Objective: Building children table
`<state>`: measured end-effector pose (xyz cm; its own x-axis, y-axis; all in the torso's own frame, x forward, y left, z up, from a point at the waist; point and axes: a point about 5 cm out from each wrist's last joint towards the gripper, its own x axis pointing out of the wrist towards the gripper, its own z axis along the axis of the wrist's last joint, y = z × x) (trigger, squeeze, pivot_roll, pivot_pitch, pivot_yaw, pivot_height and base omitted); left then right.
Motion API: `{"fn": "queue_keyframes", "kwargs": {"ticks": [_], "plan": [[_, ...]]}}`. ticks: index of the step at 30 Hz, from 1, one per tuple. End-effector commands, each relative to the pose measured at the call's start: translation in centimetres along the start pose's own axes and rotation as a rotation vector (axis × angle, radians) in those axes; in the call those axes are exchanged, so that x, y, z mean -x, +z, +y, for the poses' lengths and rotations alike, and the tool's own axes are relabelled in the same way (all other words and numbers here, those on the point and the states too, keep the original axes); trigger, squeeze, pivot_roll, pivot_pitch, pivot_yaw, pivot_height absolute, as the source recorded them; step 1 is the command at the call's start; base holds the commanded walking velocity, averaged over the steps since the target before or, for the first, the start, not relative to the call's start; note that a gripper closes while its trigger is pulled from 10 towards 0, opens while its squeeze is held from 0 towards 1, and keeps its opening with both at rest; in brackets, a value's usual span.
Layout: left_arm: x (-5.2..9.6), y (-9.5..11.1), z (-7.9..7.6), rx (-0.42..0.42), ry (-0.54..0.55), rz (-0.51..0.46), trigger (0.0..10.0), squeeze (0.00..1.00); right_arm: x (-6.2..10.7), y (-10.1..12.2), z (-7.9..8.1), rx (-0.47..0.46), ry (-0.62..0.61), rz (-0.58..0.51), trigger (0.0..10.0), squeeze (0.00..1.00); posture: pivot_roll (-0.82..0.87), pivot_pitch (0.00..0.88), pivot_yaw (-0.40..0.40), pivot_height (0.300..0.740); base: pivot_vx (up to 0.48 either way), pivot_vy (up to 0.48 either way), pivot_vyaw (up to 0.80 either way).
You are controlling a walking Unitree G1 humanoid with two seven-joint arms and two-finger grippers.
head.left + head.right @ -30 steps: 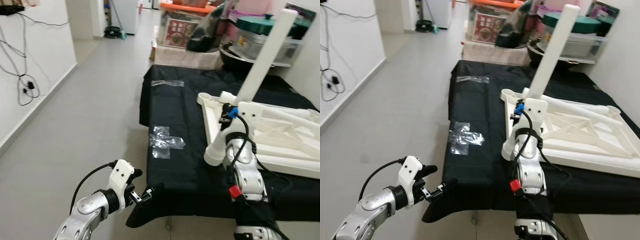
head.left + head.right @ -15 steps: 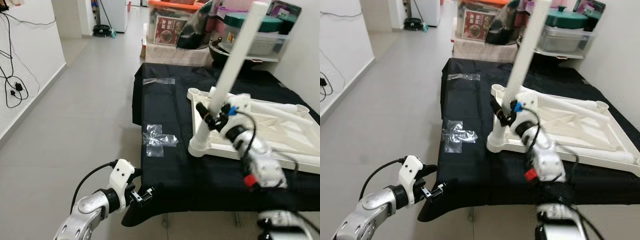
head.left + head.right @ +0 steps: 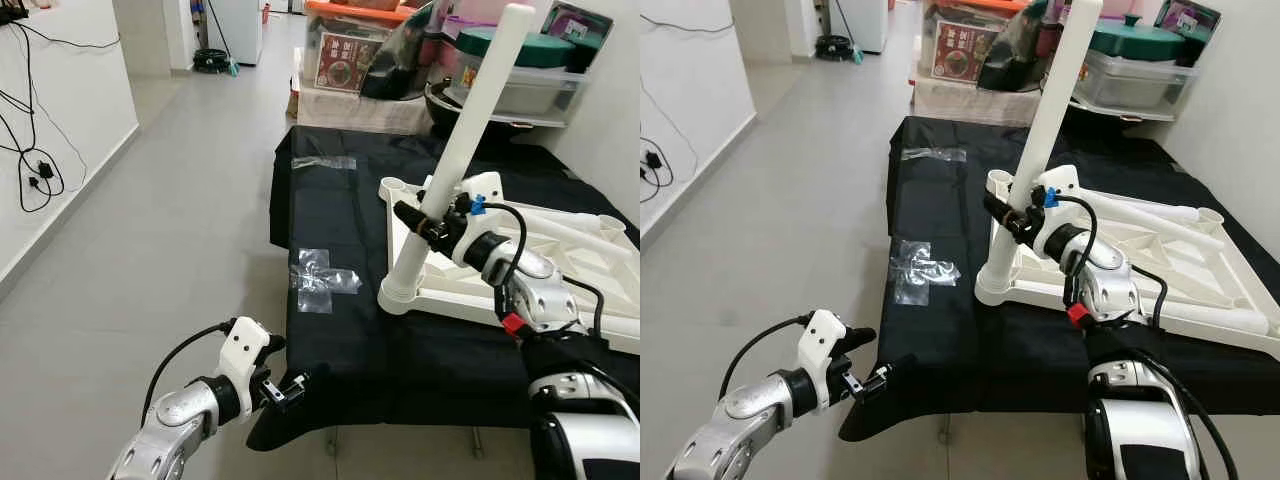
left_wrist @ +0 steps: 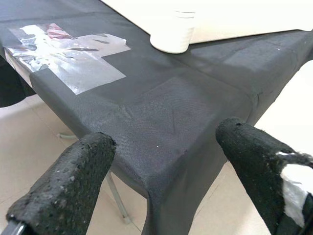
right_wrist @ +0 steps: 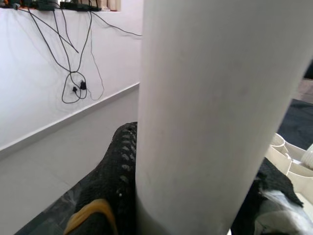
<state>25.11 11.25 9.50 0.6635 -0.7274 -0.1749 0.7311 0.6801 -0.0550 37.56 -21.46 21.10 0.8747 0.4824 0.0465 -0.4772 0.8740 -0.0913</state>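
White table leg [image 3: 455, 160] standing tilted in the near corner socket of the upturned white table frame [image 3: 560, 262], foot of the leg at that corner, top end leaning away toward the storage boxes [image 3: 520, 75]. Frame lying flat on the black-covered worktop [image 3: 340, 230]. Right hand [image 3: 430, 222] pinching the leg low down, just above the frame, both black fingers pressed against it; from the right wrist, one finger [image 5: 115, 181] seen hugging the white tube, with a wall, dangling cables [image 5: 78, 73] and grey floor behind. Left hand [image 3: 285, 390] held low at the near corner of the worktop, off its edge; fingers spread with nothing between them, plain from the left wrist, where the two black fingertips [image 4: 68, 186] frame the cloth corner. Same wrist picture also giving the round base of the leg socket [image 4: 171, 36] resting on the cloth and the clear tape patch [image 4: 68, 54] up close. Tape seen from the head as a crinkled cross [image 3: 322, 280] beside the frame, a second strip [image 3: 322, 162] farther along the worktop.
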Motion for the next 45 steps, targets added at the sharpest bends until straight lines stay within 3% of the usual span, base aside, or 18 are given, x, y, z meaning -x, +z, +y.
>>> {"fn": "queue_keyframes", "kwargs": {"ticks": [1,4,9,12,14,16,18,21,24,27,32,40,41,42,44,45], "plan": [[-0.1,-0.1,0.0,-0.01,-0.001,0.009,10.0,0.0,-0.1,0.0,0.0,0.034,0.02,0.007,0.0,0.0,0.02,0.0,-0.131,0.74,0.0,0.0,0.0],[0.0,-0.2,0.1,-0.01,0.0,0.012,10.0,0.0,0.1,0.1,-0.4,0.038,0.048,0.007,0.0,0.0,0.02,0.0,-0.13,0.74,0.0,0.0,0.0],[-0.1,-0.4,-0.1,-0.008,-0.005,0.014,10.0,0.0,0.4,0.4,-1.3,0.051,-0.006,0.003,0.0,0.0,0.01,0.0,-0.129,0.74,0.0,0.0,0.0],[-0.3,-0.3,-0.2,-0.006,-0.006,0.009,10.0,0.0,0.6,0.0,-2.6,0.032,-0.267,-0.003,0.0,0.0,0.01,0.0,-0.132,0.74,0.0,0.0,0.0],[-0.3,-0.3,-0.2,-0.006,-0.006,0.009,10.0,0.0,0.6,0.0,-2.6,0.032,-0.267,-0.003,0.0,0.0,0.01,0.0,-0.132,0.74,0.0,0.0,0.0],[-0.2,-0.4,-0.2,-0.004,-0.003,0.01,10.0,0.0,1.2,-0.6,-3.0,0.004,-0.483,-0.031,0.0,0.0,0.01,0.0,-0.131,0.74,0.0,0.0,0.0],[-0.2,-0.4,-0.2,-0.004,-0.003,0.01,10.0,0.0,1.2,-0.6,-3.0,0.004,-0.483,-0.031,0.0,0.0,0.01,0.0,-0.131,0.74,0.0,0.0,0.0],[0.1,-0.5,-0.2,-0.003,0.0,0.015,10.0,0.0,2.9,-2.8,-0.4,-0.027,-0.75,-0.064,0.0,0.0,0.01,0.0,-0.123,0.74,0.0,0.0,0.0],[0.1,-0.5,-0.2,-0.004,0.0,0.016,10.0,0.0,3.1,-3.2,0.4,-0.029,-0.771,-0.062,0.0,0.0,0.01,0.0,-0.123,0.74,0.0,0.0,0.0],[0.1,-0.4,-0.1,-0.005,0.0,0.015,10.0,0.0,3.6,-4.0,3.1,-0.018,-0.779,-0.03,0.0,0.0,0.0,0.0,-0.123,0.74,0.0,0.0,0.0],[-0.3,-0.4,-0.3,0.003,0.0,0.008,10.0,0.0,3.5,-2.8,3.8,0.04,-0.825,-0.038,0.0,0.0,-0.01,0.0,-0.124,0.74,0.0,0.0,0.0],[-0.4,-0.4,-0.4,0.01,-0.002,0.004,10.0,0.0,3.3,-1.2,3.9,0.04,-0.881,-0.051,0.0,0.0,-0.01,0.0,-0.124,0.74,0.0,0.0,0.0],[-0.4,-0.4,-0.3,0.01,-0.001,0.004,10.0,0.0,3.0,-1.2,4.3,0.036,-0.837,-0.041,9.2,0.0,-0.01,0.0,-0.124,0.74,0.0,0.0,0.0],[-0.3,-0.4,-0.3,0.01,-0.001,0.005,10.0,0.0,2.7,-0.9,4.8,0.032,-0.793,-0.057,10.0,0.03,-0.01,0.0,-0.123,0.74,0.0,0.0,0.0],[-0.3,-0.4,-0.3,0.01,-0.001,0.005,10.0,0.0,2.7,-0.9,4.8,0.032,-0.793,-0.057,10.0,0.03,-0.01,0.0,-0.123,0.74,0.0,0.0,0.0],[-0.3,-0.4,-0.3,0.01,-0.001,0.005,10.0,0.0,2.7,-0.8,5.1,0.019,-0.767,-0.07,10.0,1.0,-0.01,0.0,-0.124,0.74,0.0,0.0,0.0]]}}
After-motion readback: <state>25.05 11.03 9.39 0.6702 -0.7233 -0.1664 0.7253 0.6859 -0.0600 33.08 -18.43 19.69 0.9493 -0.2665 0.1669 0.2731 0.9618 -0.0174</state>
